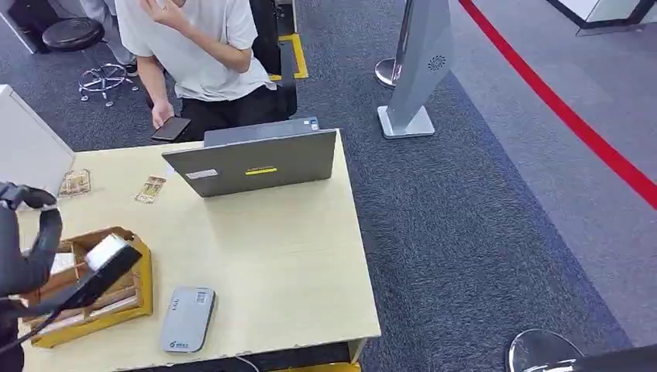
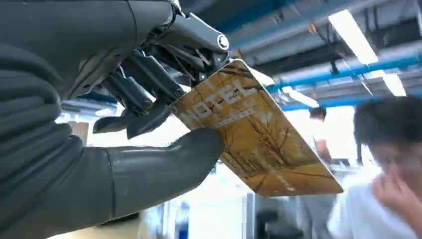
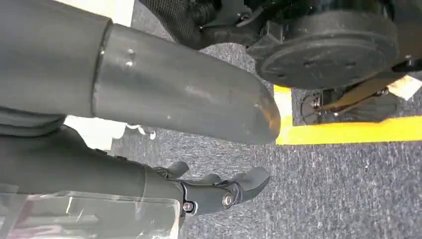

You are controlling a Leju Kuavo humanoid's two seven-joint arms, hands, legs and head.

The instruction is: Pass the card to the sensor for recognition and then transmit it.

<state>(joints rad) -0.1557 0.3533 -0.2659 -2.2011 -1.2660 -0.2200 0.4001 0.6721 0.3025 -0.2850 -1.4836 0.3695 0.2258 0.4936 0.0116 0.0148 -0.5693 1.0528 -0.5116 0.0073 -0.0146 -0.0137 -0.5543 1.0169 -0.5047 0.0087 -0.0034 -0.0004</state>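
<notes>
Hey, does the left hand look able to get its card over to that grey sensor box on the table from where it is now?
Probably yes. The left hand holds the card at the table's left edge, above the cardboard tray. The grey sensor box lies just beside the tray with nothing standing between them.

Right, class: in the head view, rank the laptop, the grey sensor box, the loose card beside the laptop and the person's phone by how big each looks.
1. laptop
2. grey sensor box
3. phone and loose card: alike, and the phone lies farther off, so unranked.
</notes>
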